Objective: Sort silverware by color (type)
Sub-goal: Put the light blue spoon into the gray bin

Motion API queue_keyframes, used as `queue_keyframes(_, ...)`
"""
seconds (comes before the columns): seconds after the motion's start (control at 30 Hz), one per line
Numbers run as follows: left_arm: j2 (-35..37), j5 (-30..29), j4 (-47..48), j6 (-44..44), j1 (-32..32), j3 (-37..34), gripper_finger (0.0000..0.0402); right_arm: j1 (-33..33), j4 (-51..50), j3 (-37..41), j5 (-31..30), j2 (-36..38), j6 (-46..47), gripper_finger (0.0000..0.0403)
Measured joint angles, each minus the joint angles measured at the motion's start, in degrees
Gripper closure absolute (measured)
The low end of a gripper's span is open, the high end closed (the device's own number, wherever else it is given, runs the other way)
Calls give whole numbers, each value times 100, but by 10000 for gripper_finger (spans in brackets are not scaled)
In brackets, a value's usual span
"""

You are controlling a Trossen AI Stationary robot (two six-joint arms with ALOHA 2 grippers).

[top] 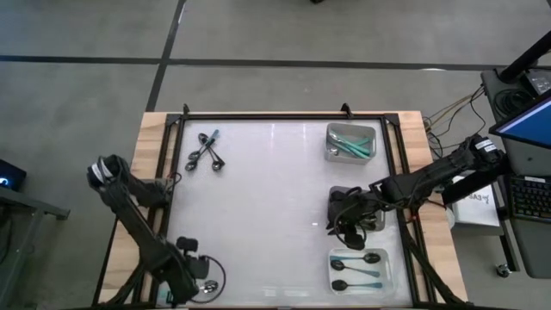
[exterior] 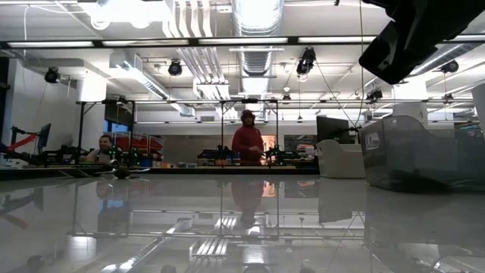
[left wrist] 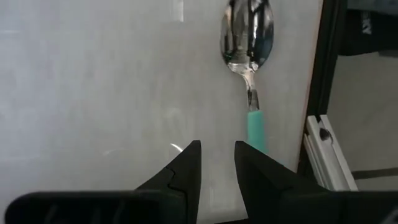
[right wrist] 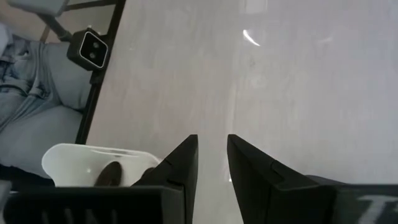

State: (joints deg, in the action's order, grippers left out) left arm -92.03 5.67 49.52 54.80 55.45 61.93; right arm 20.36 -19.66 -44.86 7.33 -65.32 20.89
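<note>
A spoon with a silver bowl and a teal handle lies flat on the white table by its near left corner. My left gripper hangs over it, pointing down, open. The handle's end runs behind one fingertip and nothing is between the fingers. Black spoons lie in a small heap at the far left. My right gripper hovers open at the right, over bare table.
A grey tray with teal-handled spoons stands at the far right. A white tray with dark-bowled spoons stands at the near right. A black frame rail runs close beside the spoon. People are in the room beyond the table.
</note>
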Motion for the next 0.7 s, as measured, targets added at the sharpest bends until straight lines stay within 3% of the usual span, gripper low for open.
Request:
queue_keyframes(0.1, -326, 12, -103, 0, 91, 120, 322, 0, 0, 4, 1, 0, -10, 326)
queue_keyframes(0.4, -1066, 880, -318, -21, 175, 468, 322, -2, -2, 4, 0, 0, -215, 326)
queue_keyframes(0.7, -1296, 879, -747, -21, 211, 479, 322, -2, -87, 8, 2, -2, -354, 326)
